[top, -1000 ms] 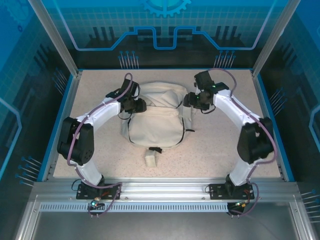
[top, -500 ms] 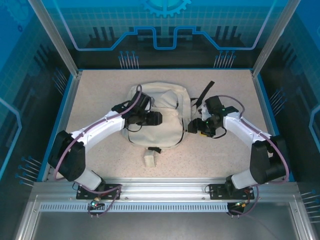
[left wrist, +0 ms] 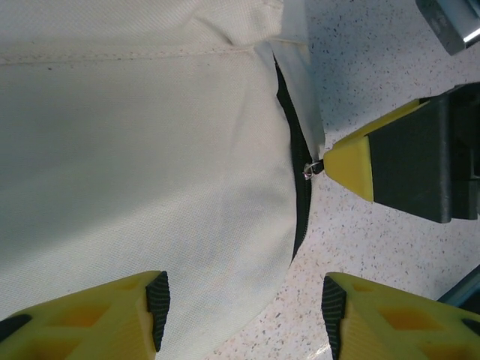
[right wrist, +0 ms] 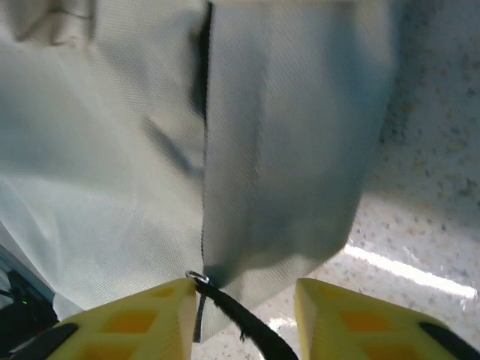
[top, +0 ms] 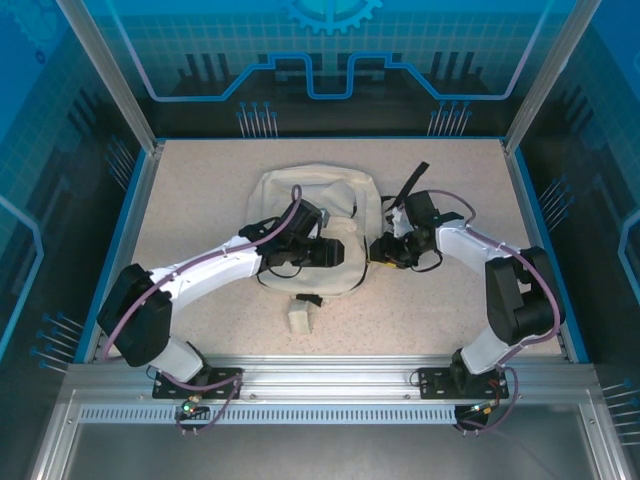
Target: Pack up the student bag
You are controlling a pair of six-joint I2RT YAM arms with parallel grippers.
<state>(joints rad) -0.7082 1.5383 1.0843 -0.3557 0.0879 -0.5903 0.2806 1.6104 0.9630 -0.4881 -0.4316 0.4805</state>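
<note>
**Cream bag met at its zip from both sides**

Cream cloth of the student bag is seen lying flat on the far middle of the speckled table, with a black strap trailing off its right shoulder. The left gripper is held low over the bag's right edge, its jaws standing apart with nothing gripped. One finger is set above the cloth and the other above bare table, so it is judged that the fabric is to be steadied there. The right gripper is placed at the bag's right side, its jaws also apart. The black cord of the zip pull is seen lying in the gap, not yet pinched. In the left wrist view one of the right gripper's fingertips is touching the pull. Whether the zip is open at this end cannot be told, but working the zip is judged to be the step in hand. A small cream block is seen just beside the bag's near edge, perhaps meant to be packed
</note>
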